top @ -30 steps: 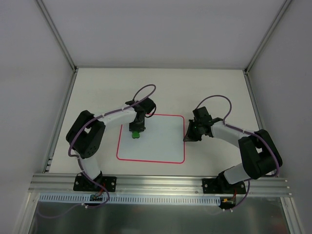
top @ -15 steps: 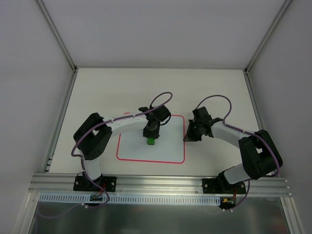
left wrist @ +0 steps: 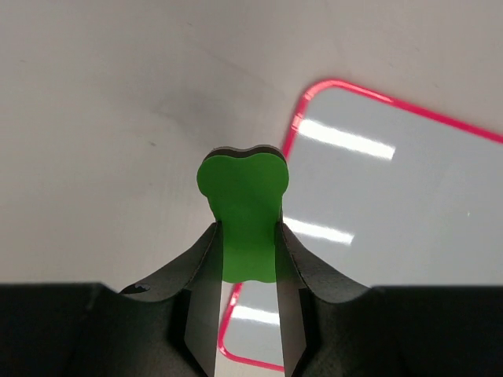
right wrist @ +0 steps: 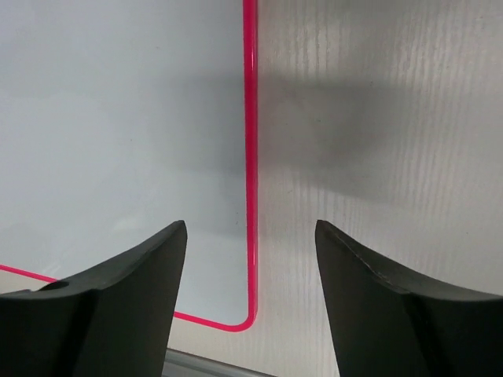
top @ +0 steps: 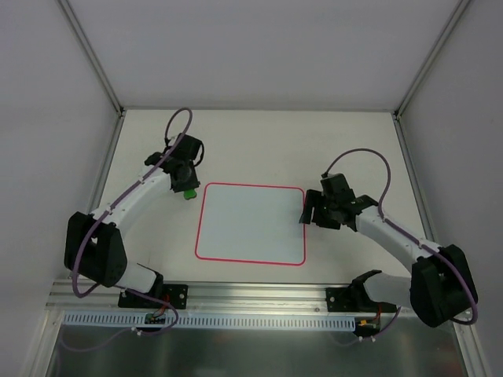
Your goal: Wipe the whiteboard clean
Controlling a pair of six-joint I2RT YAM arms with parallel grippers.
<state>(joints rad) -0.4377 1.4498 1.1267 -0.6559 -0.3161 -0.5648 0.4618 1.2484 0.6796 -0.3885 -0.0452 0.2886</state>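
Left gripper (left wrist: 245, 228) pinches the green eraser (left wrist: 242, 184) beyond the whiteboard (top: 251, 224)'s far-left corner. Right gripper (right wrist: 251, 224) is spread (nothing pins it), so wiping might skid the whiteboard.

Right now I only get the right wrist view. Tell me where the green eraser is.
Observer: The green eraser is pinched in the left fingers, over the table, just off the whiteboard's far left corner.
Operator: Check the whole board for marks.
Observer: In the top view its surface looks clean, with no scribbles showing.
Operator: Say whether the left arm crosses the board.
Observer: No, the left arm runs over the table to the left of it.
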